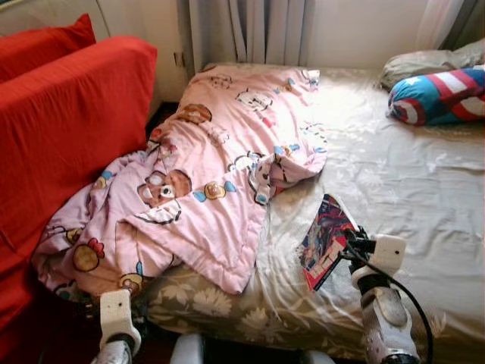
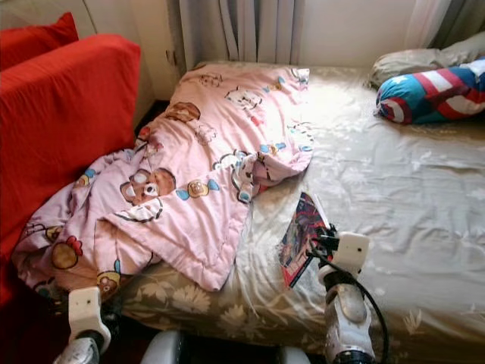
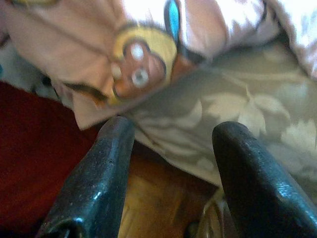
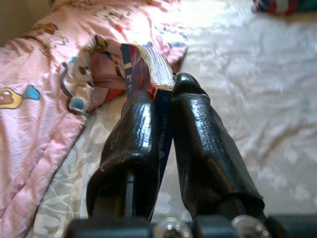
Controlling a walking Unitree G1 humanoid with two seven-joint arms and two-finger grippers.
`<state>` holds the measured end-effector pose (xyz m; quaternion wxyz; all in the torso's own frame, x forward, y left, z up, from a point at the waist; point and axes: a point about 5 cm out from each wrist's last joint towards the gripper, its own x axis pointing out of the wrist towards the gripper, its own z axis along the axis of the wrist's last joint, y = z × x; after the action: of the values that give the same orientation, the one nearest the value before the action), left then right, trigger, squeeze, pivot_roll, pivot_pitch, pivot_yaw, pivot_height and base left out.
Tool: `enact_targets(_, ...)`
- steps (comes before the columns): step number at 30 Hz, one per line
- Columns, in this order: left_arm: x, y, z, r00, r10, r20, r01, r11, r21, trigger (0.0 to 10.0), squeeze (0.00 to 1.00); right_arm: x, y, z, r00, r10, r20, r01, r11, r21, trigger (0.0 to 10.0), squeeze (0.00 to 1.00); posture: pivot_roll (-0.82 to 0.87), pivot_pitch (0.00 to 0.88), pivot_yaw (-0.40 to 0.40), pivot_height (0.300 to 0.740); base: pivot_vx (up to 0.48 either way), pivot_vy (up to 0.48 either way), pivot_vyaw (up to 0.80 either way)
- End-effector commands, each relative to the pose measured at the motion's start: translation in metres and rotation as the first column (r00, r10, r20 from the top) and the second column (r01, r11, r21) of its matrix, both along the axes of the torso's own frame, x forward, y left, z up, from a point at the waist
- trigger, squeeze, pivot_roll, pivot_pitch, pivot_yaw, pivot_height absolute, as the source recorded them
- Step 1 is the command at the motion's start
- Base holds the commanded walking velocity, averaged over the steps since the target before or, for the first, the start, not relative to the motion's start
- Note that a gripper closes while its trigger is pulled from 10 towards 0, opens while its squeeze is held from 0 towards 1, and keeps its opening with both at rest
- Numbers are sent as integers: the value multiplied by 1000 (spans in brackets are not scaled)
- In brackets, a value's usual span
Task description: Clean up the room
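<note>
Right end effector (image 4: 161, 106) is clenched on 1 book (image 1: 326, 239), lifted on edge over the near part of the bed (image 1: 402, 182). Left end effector (image 3: 171, 144) is released, low at the near-left bed edge. Pink blanket (image 1: 204, 189) is unmade, hanging off the left. Cleanup looks barely begun.

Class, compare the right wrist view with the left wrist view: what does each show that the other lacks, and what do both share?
Right wrist only: the right tool shut on a book, and the striped pillow far off. Left wrist only: the left tool open and holding nothing, over the wooden floor at the bed's edge. Both: the pink blanket and the leaf-patterned sheet.
</note>
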<state>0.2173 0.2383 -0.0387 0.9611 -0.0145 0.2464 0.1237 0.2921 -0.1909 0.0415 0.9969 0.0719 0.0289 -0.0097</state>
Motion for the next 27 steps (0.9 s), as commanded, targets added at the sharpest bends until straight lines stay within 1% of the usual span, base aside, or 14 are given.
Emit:
enact_targets(1,0,0,-1,1000,3,-11,-3,1000,-7,10000,0,5,2,13,998,11,58,-11,1000,-12,10000,0,-50,0,-14,669,0,0,0)
enact_targets(4,-2,-1,-5,999,-1,-42,1,1000,-12,10000,0,4,9,12,997,63,40,-61,997,-53,10000,0,-51,0,-14,689,0,0,0)
enact_targets(5,-2,-1,-5,999,-1,-42,1,1000,-12,10000,0,4,9,12,997,63,40,-61,997,-53,10000,0,-51,0,-14,689,0,0,0)
enact_targets(7,-6,-3,-10,997,-5,-76,4,1000,-17,10000,0,5,8,12,999,44,27,-42,997,-58,10000,0,-53,0,-12,709,0,0,0)
enact_targets(12,-11,-7,-15,993,-14,-116,11,1000,-26,10000,0,7,10,16,999,40,30,-38,997,-66,10000,0,-51,0,-14,739,0,0,0)
enact_targets(14,-13,-7,-17,992,-15,-128,12,1000,-26,10000,0,8,9,16,1000,14,19,-13,999,-45,10000,0,-52,0,-15,739,0,0,0)
enact_targets(17,-18,-7,-21,988,-14,-157,10,1000,-27,10000,0,8,10,16,1000,16,11,-16,999,-52,10000,0,-54,0,-18,739,0,0,0)
enact_targets(19,-22,-7,-23,984,-13,-176,8,1000,-28,10000,0,7,11,16,1000,10,16,-9,1000,-28,10000,0,-57,0,-21,739,0,0,0)
enact_targets(27,-23,-8,-23,984,-18,-176,15,1000,-22,10000,0,8,6,16,999,-46,-9,46,999,-30,10000,0,-52,0,-29,739,0,0,0)
